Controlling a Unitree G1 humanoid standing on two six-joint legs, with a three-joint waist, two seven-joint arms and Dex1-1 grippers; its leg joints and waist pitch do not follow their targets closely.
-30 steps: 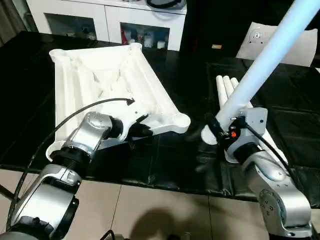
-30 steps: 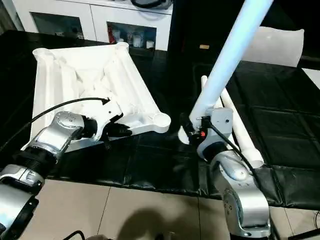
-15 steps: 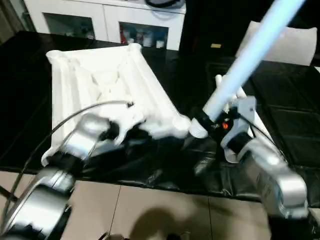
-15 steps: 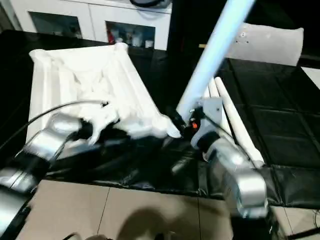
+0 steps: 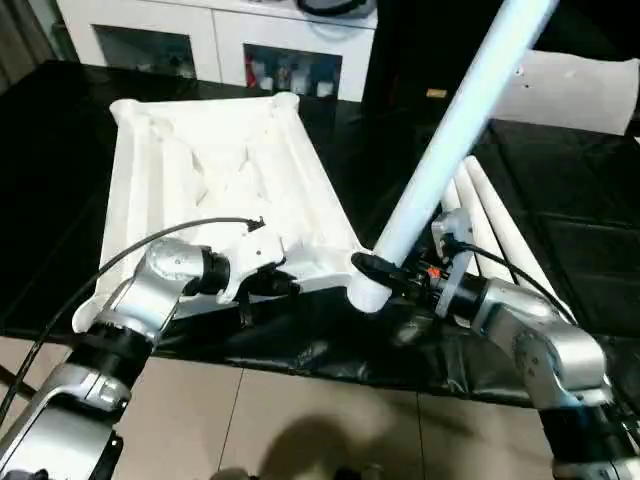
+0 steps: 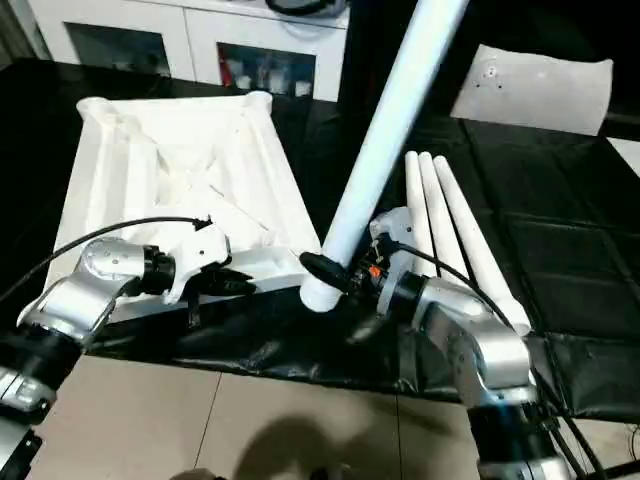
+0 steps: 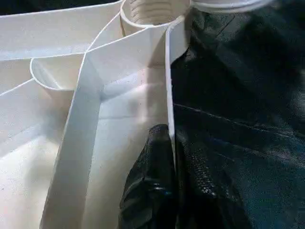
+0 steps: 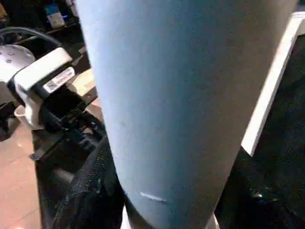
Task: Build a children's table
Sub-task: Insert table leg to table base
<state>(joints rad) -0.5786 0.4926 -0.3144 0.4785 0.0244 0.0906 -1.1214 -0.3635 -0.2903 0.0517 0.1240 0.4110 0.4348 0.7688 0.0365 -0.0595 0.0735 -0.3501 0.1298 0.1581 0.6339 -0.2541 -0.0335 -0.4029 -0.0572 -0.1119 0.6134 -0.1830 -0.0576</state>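
1. The tabletop (image 5: 215, 190) lies ribbed side up on the black mat (image 5: 330, 330), at about ten o'clock in the head view.
2. The left gripper (image 5: 282, 285) pinches the tabletop's near rim, fingers (image 7: 152, 191) closed on the thin wall.
3. The right gripper (image 5: 385, 275) clasps a leg (image 5: 450, 140) near its thick end, which hangs just beside the near corner socket (image 7: 150, 12); the leg slants toward one o'clock.
4. Three spare legs (image 6: 445, 225) lie at three o'clock.
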